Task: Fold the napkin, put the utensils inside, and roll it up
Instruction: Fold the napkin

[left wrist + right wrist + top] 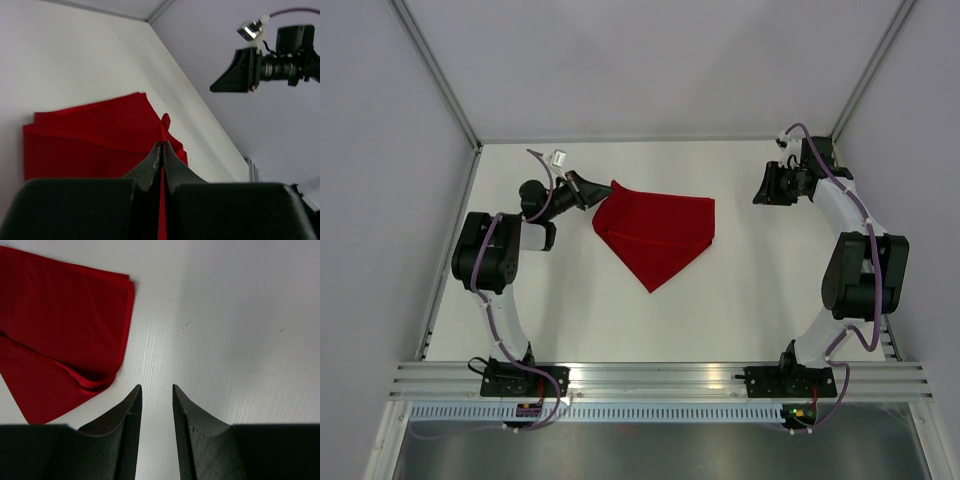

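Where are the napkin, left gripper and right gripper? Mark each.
napkin [655, 235], top external view, middle of the cloth.
left gripper [163, 145], left wrist view, between its shut fingertips.
right gripper [157, 388], right wrist view, between its fingertips.

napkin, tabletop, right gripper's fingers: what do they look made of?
Napkin: thin woven cloth, deep red, matte; it creases softly and folds into thin layers. Tabletop: white, matte, with faint parallel grain lines; probably laminate or painted board, unclear which. Fingers of the right gripper: black, matte, hard-looking, likely plastic.
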Robot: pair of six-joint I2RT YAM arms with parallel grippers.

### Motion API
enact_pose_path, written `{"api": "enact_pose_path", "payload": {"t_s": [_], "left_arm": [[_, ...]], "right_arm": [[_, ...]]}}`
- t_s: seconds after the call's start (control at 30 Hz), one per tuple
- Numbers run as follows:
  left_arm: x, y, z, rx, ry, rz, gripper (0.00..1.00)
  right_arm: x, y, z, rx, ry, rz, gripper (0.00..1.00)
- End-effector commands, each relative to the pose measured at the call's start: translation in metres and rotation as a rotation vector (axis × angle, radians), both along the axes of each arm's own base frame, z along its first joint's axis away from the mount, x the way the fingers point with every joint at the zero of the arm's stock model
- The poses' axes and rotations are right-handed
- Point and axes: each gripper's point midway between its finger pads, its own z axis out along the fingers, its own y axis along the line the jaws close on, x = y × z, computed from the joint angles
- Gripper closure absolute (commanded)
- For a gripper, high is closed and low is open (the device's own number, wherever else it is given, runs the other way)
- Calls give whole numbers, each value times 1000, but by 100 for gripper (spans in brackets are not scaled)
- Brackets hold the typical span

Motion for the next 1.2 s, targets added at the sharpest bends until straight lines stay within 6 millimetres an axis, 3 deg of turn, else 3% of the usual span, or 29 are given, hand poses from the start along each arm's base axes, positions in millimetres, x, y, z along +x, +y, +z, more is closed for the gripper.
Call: {"api": "enact_pose_path", "payload": {"t_s": [0.0, 0.17, 0.37, 0.73, 1.17], "left_arm": [[-44, -32, 6, -14, -97, -204, 98], [-81, -55, -7, -19, -92, -313, 98], [-113, -66, -28, 6, -66, -370, 98], [-138, -88, -56, 44, -37, -416, 98], [-141, -90, -24, 21, -131, -433, 98]], "right_arm": [[-5, 6, 20, -8, -49, 23, 64], [-9, 11, 21, -16, -48, 31, 64], [-13, 17, 22, -25, -49, 42, 64], [-18, 22, 18, -41, -36, 48, 64], [-18, 21, 20, -59, -49, 67, 63]]}}
